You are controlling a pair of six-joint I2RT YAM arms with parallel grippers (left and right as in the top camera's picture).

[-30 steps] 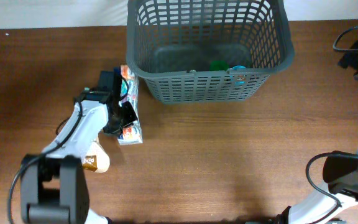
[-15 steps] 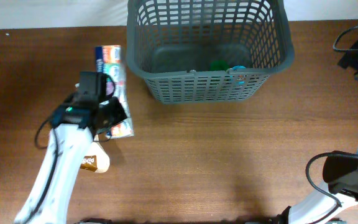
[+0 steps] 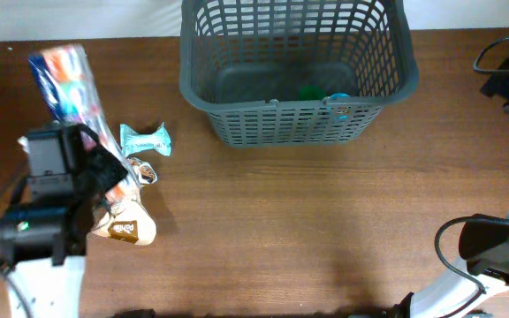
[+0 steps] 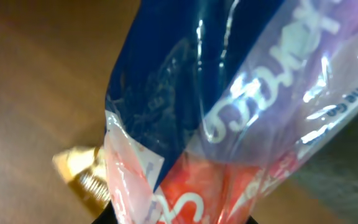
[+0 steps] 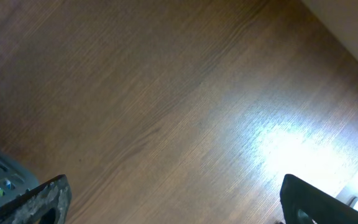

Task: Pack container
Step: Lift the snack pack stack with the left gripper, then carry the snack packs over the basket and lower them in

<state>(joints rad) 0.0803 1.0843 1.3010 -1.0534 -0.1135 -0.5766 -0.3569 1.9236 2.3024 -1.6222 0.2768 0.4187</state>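
Container (image 3: 281,124) sits at the table's far edge; left gripper (image 3: 106,170), near the left edge, pinches a snack bag (image 3: 64,79), already raised; carry it clear over the rim; right gripper (image 5: 179,202) gapes.

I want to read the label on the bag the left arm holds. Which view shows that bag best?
Left wrist: the bag fills the frame, blue and red film with white lettering. Overhead shows it small and blurred in the left hand. Right wrist shows none of it, only table.
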